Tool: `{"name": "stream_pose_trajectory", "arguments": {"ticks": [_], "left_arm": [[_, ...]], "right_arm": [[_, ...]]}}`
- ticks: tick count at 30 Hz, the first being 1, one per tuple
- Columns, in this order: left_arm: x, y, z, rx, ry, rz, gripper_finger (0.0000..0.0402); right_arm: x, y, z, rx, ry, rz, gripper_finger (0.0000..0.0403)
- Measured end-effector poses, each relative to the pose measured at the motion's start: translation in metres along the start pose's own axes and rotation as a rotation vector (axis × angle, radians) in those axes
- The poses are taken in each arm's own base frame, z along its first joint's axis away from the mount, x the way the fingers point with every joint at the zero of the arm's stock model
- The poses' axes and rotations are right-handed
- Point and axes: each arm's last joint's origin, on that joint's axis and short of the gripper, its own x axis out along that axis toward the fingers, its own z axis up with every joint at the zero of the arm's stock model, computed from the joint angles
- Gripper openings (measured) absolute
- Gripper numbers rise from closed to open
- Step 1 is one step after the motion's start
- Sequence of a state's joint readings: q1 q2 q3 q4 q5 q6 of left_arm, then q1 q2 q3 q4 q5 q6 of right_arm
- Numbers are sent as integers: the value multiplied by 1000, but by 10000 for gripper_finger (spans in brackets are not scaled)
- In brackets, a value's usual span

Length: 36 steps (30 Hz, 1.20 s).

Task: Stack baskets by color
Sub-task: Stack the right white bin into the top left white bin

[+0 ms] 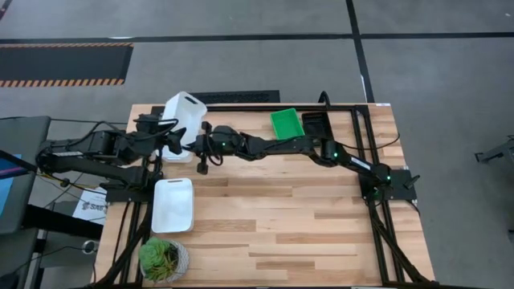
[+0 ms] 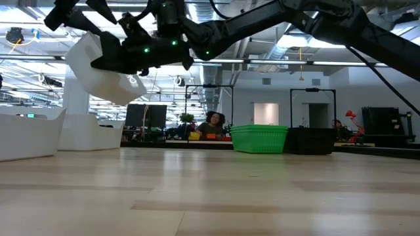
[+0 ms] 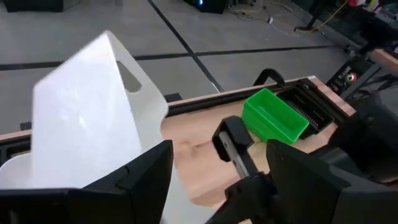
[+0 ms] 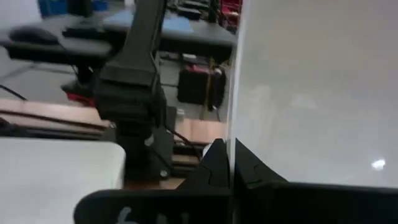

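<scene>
Baskets sit in several spots as I watch. One white basket hangs tilted in the air over the desk's far left part, and my right gripper is clamped on its thin wall, fingers pressed together on the plastic. My left gripper is just beside it with its fingers spread apart, gripping nothing. Another white basket lies flat near the left edge. A green basket and a black basket rest side by side at the far edge. A potted plant stands at the near left corner.
</scene>
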State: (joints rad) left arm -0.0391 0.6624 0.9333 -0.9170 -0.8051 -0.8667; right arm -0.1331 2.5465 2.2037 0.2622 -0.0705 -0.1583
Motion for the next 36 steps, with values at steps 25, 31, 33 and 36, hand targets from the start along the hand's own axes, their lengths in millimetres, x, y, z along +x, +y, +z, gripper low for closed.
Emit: {"name": "stream_pose_trajectory", "arguments": {"ticks": [25, 31, 33, 36], "left_arm": [[0, 0, -2, 24, 40, -16, 249], [0, 1, -3, 37, 42, -14, 249], [0, 1, -3, 40, 44, -11, 249], [0, 2, -4, 53, 52, -1, 249]], "right_arm": [[1, 4, -48, 287, 313, 64, 0], [-11, 19, -30, 261, 428, 58, 0], [-18, 22, -23, 254, 491, 37, 0], [-29, 26, -13, 242, 589, 6, 0]]}}
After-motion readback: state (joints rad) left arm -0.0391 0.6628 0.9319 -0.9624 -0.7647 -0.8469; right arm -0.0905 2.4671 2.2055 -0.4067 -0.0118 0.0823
